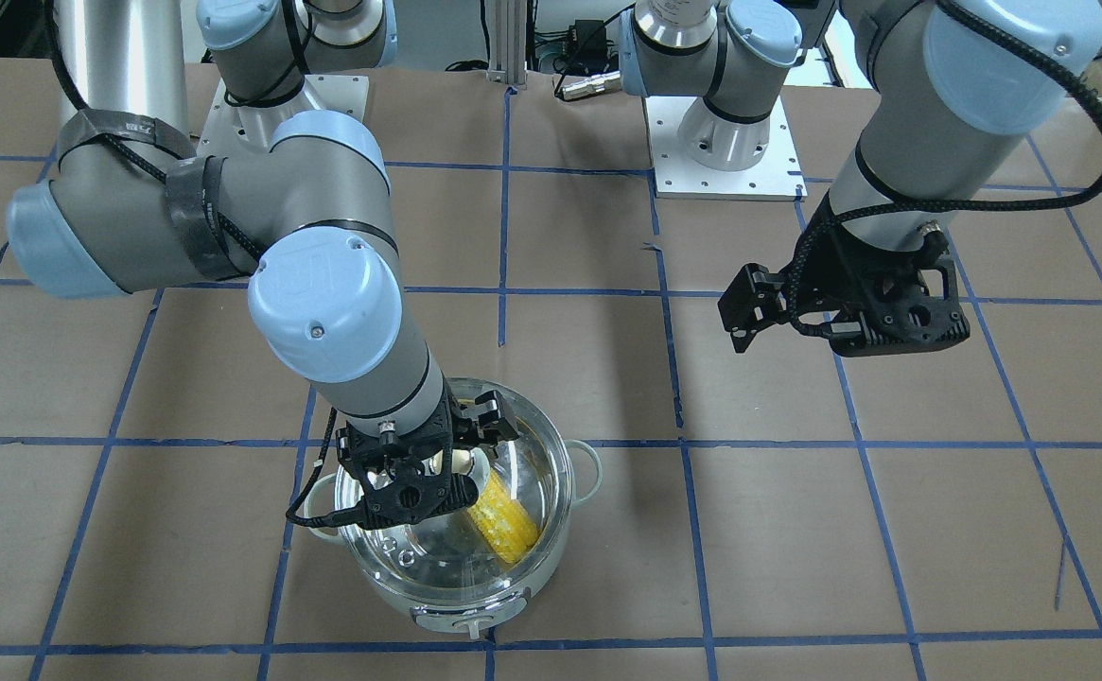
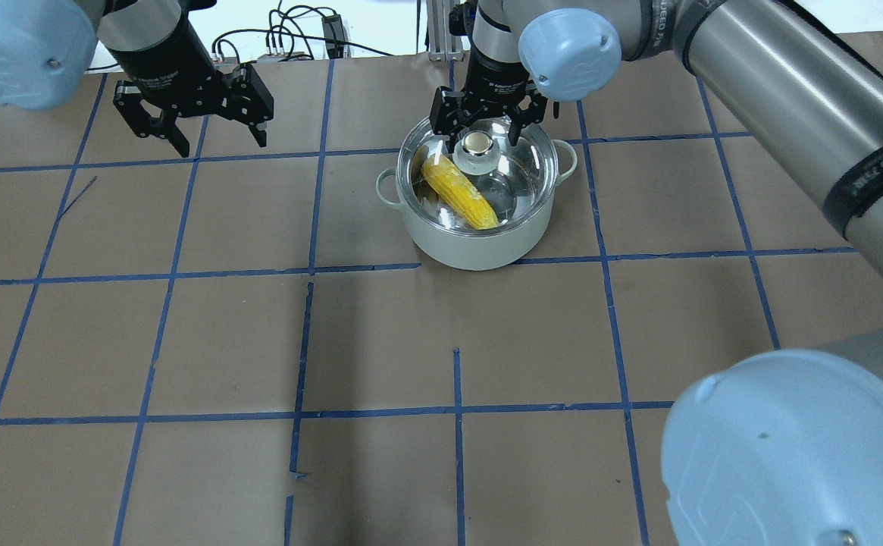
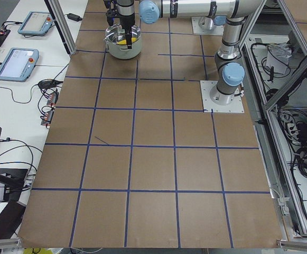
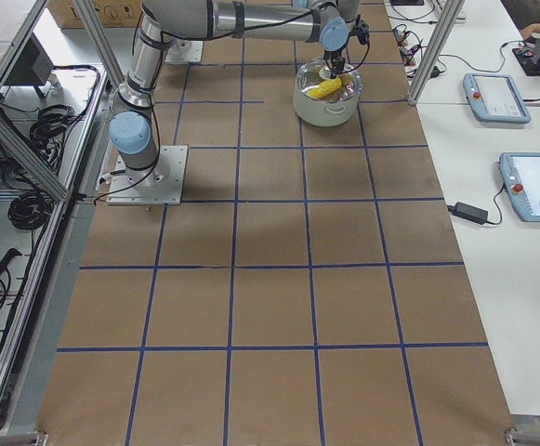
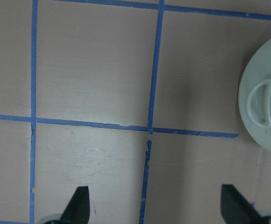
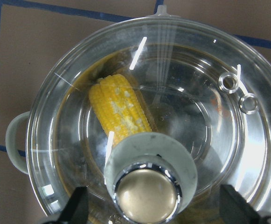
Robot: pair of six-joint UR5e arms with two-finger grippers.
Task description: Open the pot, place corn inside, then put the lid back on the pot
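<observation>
The pale grey-green pot (image 2: 471,246) stands on the table with the clear glass lid (image 2: 517,174) lying on it. The yellow corn (image 2: 460,193) lies inside, seen through the glass. My right gripper (image 2: 484,129) is open above the lid, one finger on each side of the gold-brass knob (image 6: 147,193) and apart from it. The right wrist view shows the lid (image 6: 196,116) and corn (image 6: 119,105) from above. My left gripper (image 2: 217,133) is open and empty, above bare table off to the pot's side. The pot's loop handle (image 5: 261,107) shows at the left wrist view's right edge.
The table is covered in brown paper with a blue tape grid (image 2: 308,269). The arms' base plates (image 1: 725,142) stand at the robot's side. Tablets and cables (image 4: 516,181) lie on a side bench beyond the table's edge.
</observation>
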